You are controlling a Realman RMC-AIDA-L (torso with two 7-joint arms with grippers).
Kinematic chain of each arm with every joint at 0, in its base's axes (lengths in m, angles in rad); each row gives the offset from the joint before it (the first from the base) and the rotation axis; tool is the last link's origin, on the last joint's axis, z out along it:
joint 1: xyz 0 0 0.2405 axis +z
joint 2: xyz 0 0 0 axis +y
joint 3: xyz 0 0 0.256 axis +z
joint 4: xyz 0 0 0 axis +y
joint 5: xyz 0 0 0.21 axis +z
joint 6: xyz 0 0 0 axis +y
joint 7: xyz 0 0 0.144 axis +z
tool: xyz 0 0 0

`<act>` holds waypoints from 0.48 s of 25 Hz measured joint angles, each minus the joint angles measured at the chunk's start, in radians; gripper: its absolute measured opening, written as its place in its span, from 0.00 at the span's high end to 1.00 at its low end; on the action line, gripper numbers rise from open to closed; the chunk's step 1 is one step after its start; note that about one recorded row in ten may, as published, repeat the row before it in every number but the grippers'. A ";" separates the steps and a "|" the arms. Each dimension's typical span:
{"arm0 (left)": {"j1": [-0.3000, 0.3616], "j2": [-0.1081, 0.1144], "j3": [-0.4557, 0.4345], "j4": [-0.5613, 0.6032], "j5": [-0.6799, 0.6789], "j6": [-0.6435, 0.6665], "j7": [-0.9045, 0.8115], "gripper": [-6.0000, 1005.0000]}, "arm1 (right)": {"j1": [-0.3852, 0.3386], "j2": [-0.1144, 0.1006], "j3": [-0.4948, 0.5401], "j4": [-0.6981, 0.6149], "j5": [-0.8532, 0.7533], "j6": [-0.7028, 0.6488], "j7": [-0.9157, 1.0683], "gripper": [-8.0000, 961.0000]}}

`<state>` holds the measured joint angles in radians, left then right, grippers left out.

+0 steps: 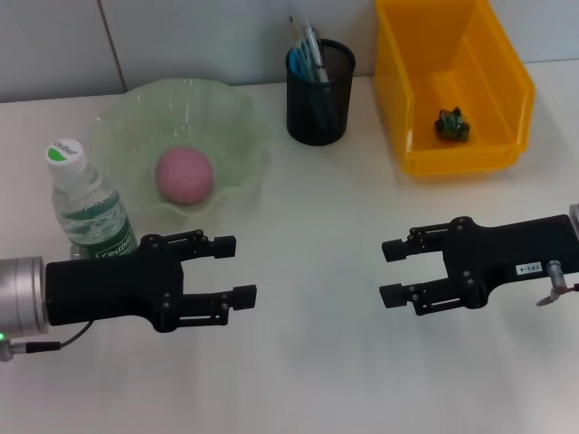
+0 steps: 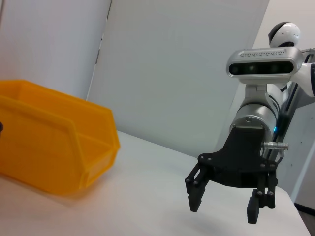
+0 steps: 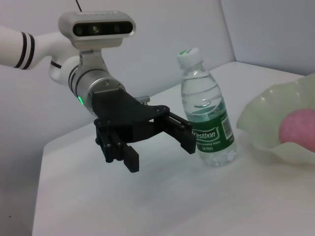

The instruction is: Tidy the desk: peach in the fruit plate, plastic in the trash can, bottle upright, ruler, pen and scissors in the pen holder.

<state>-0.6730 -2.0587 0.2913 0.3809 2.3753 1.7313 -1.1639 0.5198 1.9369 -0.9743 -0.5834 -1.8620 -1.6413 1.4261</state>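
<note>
With both arms hovering low over the desk (image 1: 308,380) and nothing held, this looks like the end state.

Peach (image 1: 185,175) sits in the middle of the fruit plate (image 1: 127,117), done. Bottle (image 1: 89,210) stands upright with its cap on, just behind the left gripper (image 1: 237,269); the right wrist view shows it near that gripper's fingers but I can't confirm contact, looks slightly apart. Crumpled green plastic (image 1: 452,124) lies on the floor of the yellow bin (image 1: 394,81), which serves as the trash can. Pen holder (image 1: 320,92) has long items poking out the top; I can make out pen-like shafts, can't separate ruler from scissors.

Left gripper: fingers apart, empty, pointing toward the desk centre. Right gripper (image 1: 391,271): fingers apart, empty, facing the left one across a bare patch of desk. Left wrist view confirms the 2 right fingers spread with nothing between.

Judgement: all 4 sub-goals appear met. Mirrored open pose reads as a neutral park, well clear of plate, holder and bin so nothing gets knocked. Only risk: left arm swinging back into the bottle.
</note>
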 joint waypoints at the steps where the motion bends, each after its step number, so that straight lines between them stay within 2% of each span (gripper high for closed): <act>1: 0.004 0.000 0.003 0.013 0.001 0.010 -0.001 0.20 | 0.000 0.002 0.000 0.000 -0.001 -0.004 -0.003 0.24; 12: 0.040 0.016 0.037 0.069 -0.003 0.059 -0.015 0.20 | 0.001 0.002 -0.004 0.000 -0.007 -0.014 -0.004 0.24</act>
<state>-0.6335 -2.0425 0.3280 0.4503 2.3721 1.7905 -1.1789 0.5211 1.9393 -0.9785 -0.5829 -1.8689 -1.6554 1.4217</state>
